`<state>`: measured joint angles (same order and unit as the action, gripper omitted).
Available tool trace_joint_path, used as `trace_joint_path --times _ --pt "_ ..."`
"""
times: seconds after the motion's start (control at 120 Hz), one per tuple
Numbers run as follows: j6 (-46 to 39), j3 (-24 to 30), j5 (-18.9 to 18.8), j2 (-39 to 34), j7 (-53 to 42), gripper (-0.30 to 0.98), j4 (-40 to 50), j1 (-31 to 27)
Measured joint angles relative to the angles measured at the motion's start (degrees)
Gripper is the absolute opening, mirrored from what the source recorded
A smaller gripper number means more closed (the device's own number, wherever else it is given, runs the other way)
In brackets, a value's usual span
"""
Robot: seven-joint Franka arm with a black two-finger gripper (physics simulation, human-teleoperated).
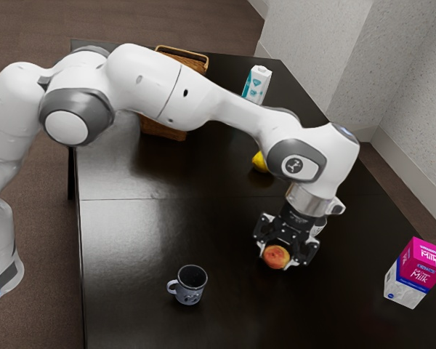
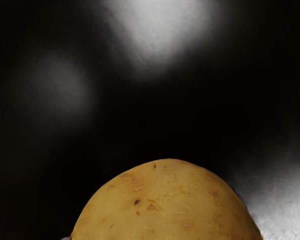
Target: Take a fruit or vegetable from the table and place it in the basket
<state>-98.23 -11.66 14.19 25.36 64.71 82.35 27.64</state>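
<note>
In the exterior view, my gripper (image 1: 285, 257) points down low over the table, right of the mug. Its fingers stand wide apart. A red-and-orange round fruit (image 1: 276, 256) is at the fingertips, nearer one finger, with a gap to the other. In the wrist view a large yellow-brown round surface with dark specks (image 2: 165, 205) lies just under the hand; I cannot tell if it is that same fruit. A yellow fruit (image 1: 259, 162) rests farther back, partly behind the arm. The wicker basket (image 1: 163, 129) stands near the table's far end, its middle hidden by the arm.
A dark mug (image 1: 190, 285) stands in the exterior view's lower middle on the dark table (image 1: 131, 240). The pink, blue and white milk carton (image 1: 414, 273) is near the edge at the exterior view's right. Behind the arm is a white-and-teal carton (image 1: 257, 85).
</note>
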Motion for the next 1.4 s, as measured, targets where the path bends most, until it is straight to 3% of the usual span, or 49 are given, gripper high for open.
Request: trace_joint_path --times 0.15,0.458,0.775,0.925,1.025,1.158,1.4 --pt "1.88 -0.47 -1.43 -2.49 1.23 0.21 0.01 1.76" --pt "12.13 -1.18 -11.05 -15.21 2.80 0.26 0.40 1.88" --pt "22.16 -20.38 -15.69 -18.99 -8.98 0.26 0.26 -1.39" --pt "23.96 -30.53 -17.65 -19.67 -18.73 0.26 0.37 -3.36" --pt "22.68 -33.94 -19.45 -19.73 -26.11 0.26 1.09 -6.77" --pt "19.01 -33.70 -20.25 -19.44 -36.01 0.25 1.98 -13.02" --pt "12.12 -21.45 -18.26 -14.66 -52.46 0.24 1.16 -31.45"
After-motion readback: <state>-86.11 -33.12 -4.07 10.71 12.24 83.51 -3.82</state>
